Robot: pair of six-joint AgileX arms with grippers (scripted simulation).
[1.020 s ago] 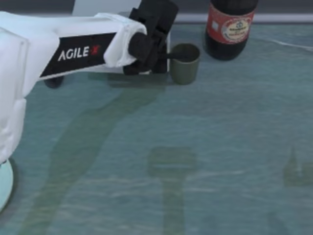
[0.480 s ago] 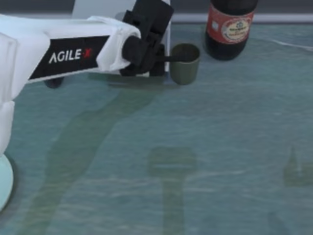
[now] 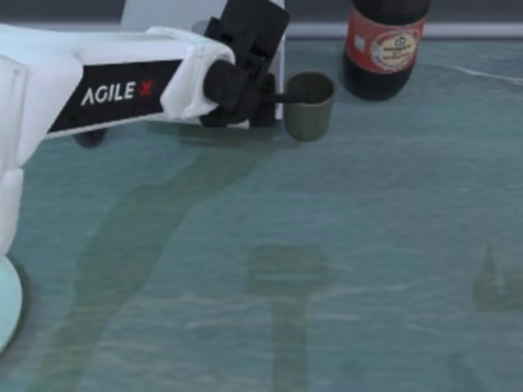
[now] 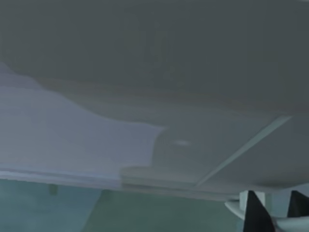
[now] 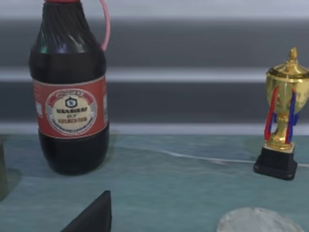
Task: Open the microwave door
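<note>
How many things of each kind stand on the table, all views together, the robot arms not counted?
Microwave: 1
Cup, olive green: 1
Bottle, dark with red label: 1
Trophy, gold on black base: 1
Disc, pale grey, only partly in view: 1
Dish, pale teal, only partly in view: 1
Small dark thing, partly hidden behind the left arm: 1
Total: 7

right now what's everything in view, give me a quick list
microwave: one, white, far edge of the table at the left, mostly hidden under the left arm
microwave door: one, light grey, fills the left wrist view close up
cup: one, olive green, just right of the microwave
bottle: one, dark with a red label, right of the cup
trophy: one, gold on a black base, right wrist view only
disc: one, pale grey, partly in the right wrist view
dish: one, pale teal, at the left edge of the top view
small dark thing: one, partly hidden behind the left arm
table: one, teal
left pincer: one, black, at the microwave's front
right arm: not in the top view
</note>
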